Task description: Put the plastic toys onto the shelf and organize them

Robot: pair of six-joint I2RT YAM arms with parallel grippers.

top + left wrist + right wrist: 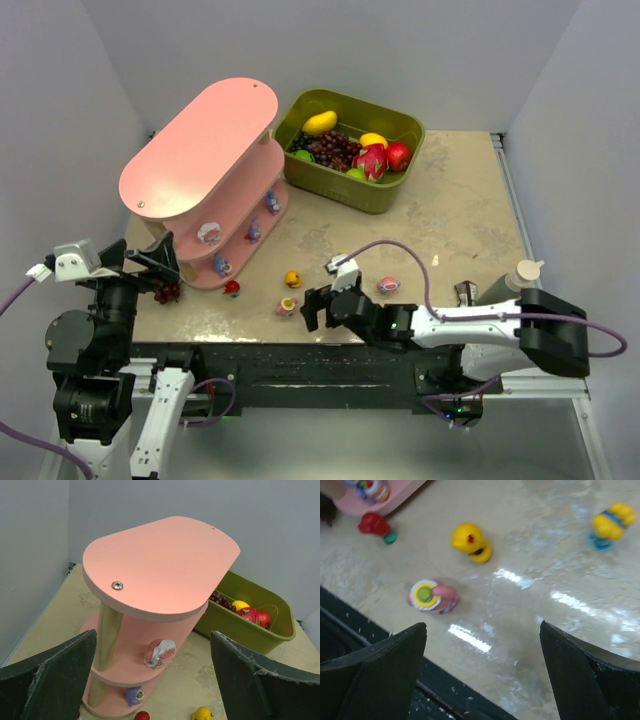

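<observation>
The pink three-tier shelf (200,165) (160,565) stands at the back left. Tiny plastic toys sit on its lower boards: a pink-and-white one (209,232) (159,652) and purple ones (254,230) (222,266) (134,696). On the table lie a red toy (232,288) (375,525), a yellow toy (293,279) (471,542), a pink toy with a yellow-green disc (287,306) (432,596) and another pink toy (388,285). My right gripper (320,310) (482,625) is open and empty, low over the front edge, just right of the pink toy. My left gripper (160,262) (153,633) is open and empty, facing the shelf's near end.
An olive-green bin (385,195) (250,625) of larger fruits stands behind and right of the shelf. A dark red grape bunch (167,292) lies by the shelf's near end. A yellow-and-blue toy (612,522) lies farther out. The table's black front rail (395,680) runs under my right gripper.
</observation>
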